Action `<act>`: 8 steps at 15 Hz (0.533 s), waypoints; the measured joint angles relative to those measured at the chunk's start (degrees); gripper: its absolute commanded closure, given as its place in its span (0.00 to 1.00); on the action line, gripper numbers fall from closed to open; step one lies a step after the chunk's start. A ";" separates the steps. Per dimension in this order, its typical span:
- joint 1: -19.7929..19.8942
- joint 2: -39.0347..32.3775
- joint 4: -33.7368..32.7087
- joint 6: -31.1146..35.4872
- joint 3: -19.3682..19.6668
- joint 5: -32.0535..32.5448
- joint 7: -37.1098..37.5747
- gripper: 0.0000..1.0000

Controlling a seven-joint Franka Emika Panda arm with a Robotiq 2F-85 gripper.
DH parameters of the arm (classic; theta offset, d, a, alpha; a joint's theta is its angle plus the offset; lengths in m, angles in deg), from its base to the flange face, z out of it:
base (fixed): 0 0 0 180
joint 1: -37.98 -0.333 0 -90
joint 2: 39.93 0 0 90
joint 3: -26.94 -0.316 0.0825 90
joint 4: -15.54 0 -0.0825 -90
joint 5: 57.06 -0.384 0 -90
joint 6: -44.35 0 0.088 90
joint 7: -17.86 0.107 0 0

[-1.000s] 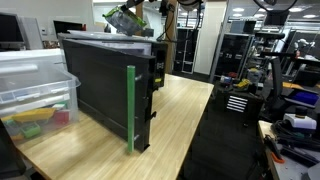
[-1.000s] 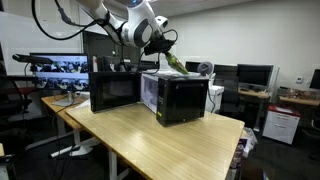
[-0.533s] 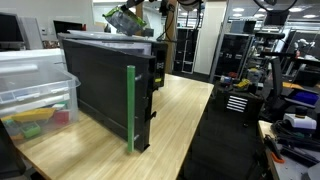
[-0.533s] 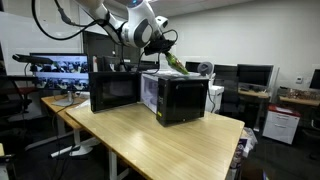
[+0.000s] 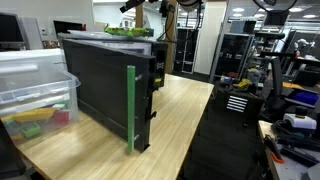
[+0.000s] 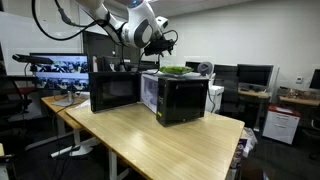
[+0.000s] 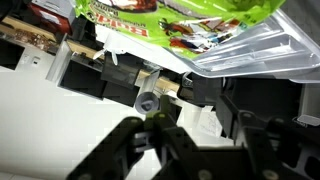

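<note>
The gripper (image 6: pixel 166 43) is hovering just above the green snack bag (image 6: pixel 175 70), and in the wrist view its jaws are standing spread with nothing between them. The green snack bag is lying flat on top of the black microwave (image 6: pixel 182 100), apart from the fingers (image 7: pixel 140 140). In an exterior view, a clear plastic bin (image 5: pixel 35 85) is sitting beside the black microwave on the wooden table (image 5: pixel 180 120)
</note>
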 measured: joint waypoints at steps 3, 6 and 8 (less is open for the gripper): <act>-0.01 0.00 0.00 0.00 0.05 0.00 0.00 0.31; -0.02 0.00 0.00 0.00 0.06 -0.01 0.00 0.31; -0.03 0.00 0.00 0.00 0.06 -0.01 0.00 0.08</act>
